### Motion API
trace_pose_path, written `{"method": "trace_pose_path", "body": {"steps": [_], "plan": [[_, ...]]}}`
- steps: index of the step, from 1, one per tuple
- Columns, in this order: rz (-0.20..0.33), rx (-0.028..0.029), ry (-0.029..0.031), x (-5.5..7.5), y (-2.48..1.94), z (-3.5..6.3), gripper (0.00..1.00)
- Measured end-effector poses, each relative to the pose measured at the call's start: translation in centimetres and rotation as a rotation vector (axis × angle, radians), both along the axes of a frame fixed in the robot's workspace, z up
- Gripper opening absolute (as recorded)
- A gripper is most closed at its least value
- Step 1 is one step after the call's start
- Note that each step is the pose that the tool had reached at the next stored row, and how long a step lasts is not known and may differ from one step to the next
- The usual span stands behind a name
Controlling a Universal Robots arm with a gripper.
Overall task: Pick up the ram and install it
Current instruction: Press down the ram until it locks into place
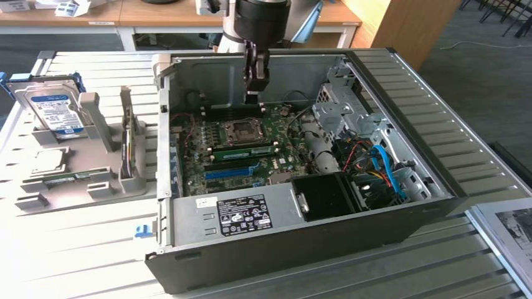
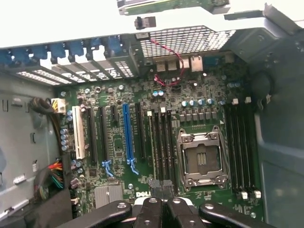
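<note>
A long green ram stick (image 1: 245, 151) lies seated in a slot on the motherboard, just in front of the empty processor socket (image 1: 243, 129) inside the open computer case (image 1: 432, 180). My gripper (image 1: 253, 94) hangs above the board behind that socket, apart from the ram, its fingers shut with nothing visible between them. In the wrist view the shut fingers (image 2: 149, 211) point down over the dark memory slots (image 2: 162, 147) beside the socket (image 2: 202, 159). A second thin board (image 1: 127, 149) stands on edge in the grey holder to the exterior view's left.
The grey holder (image 1: 99, 180) also carries a silver hard drive (image 1: 54, 112) and a square processor chip (image 1: 48, 161). Inside the case are the power supply (image 1: 241, 212), a black fan block (image 1: 328, 196) and blue cables (image 1: 384, 168). More memory slots (image 2: 240, 147) lie beside the socket.
</note>
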State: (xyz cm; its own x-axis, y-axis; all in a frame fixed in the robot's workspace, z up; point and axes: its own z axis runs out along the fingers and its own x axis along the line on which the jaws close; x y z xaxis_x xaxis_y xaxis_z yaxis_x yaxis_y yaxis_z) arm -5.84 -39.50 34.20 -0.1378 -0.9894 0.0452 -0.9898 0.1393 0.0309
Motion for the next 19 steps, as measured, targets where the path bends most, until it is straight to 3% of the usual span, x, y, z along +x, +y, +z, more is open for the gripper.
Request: {"method": "trace_pose_path", "body": {"steps": [19], "plan": [[-0.202,0.0000,0.0000,0.00,0.00,-0.01,0.10]]}}
